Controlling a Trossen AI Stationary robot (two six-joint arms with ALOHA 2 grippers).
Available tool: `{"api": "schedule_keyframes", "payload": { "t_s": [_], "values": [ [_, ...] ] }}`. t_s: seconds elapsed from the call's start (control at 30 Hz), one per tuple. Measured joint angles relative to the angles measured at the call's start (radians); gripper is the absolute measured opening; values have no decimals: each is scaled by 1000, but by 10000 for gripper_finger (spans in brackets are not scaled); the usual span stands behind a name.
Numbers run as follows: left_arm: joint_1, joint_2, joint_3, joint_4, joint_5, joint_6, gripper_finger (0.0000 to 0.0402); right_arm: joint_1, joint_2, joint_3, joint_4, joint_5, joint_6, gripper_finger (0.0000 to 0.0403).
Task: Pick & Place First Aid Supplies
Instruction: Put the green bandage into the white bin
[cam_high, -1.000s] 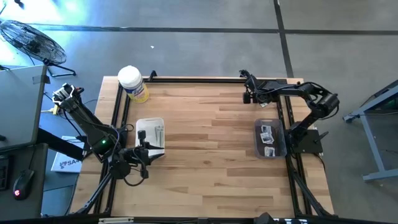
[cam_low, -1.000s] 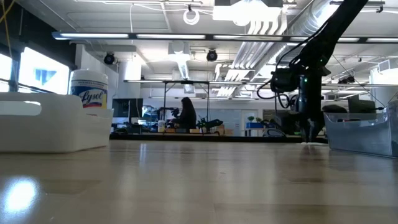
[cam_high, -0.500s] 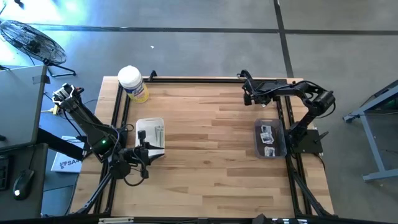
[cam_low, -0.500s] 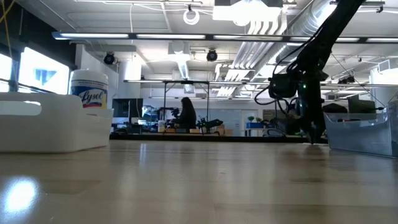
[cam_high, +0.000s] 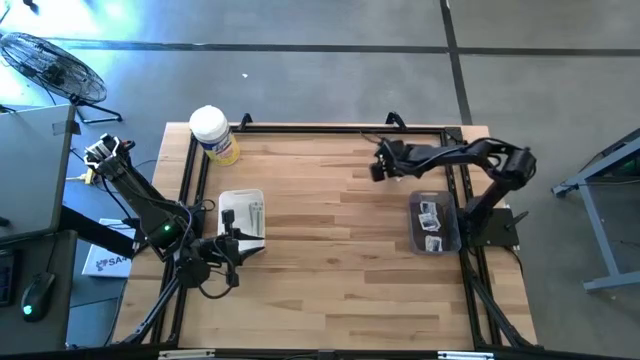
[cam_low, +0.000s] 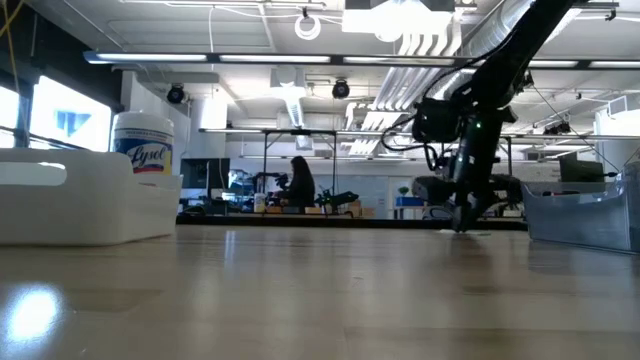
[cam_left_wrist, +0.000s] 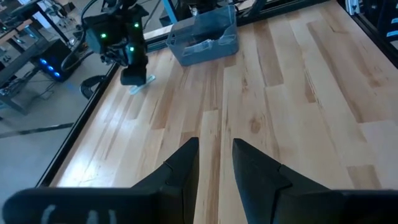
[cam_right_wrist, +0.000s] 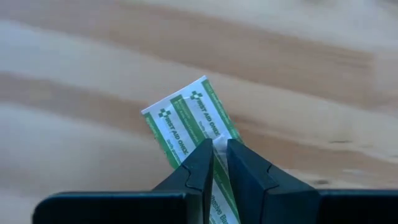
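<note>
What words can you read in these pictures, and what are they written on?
"FIRST AID ONLY": green print, repeated, on the strip pinched by the right gripper.
"Lysol": label of the canister.
Paper beside the table: starts "SA", rest hidden.
Packets in the tray: print too small to read.

The high view looks straight down on the whole wooden counter (cam_high: 330, 240) and both arms. The low view sits at counter height, facing level across the boards into the room behind. The left wrist view looks far across the counter to the grey bin (cam_left_wrist: 205, 38), which the high view also shows. The right wrist view hangs close above the boards, with a green-printed strip (cam_right_wrist: 189, 127) in view.
</note>
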Motion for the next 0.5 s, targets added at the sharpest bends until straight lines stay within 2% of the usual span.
{"api": "schedule_keyframes", "payload": {
  "t_s": [0.5],
  "values": [
    [0, 0, 0, 61, 0, 21, 95, 294, 5, -5, 127, -18, 78, 43]
  ]
}}
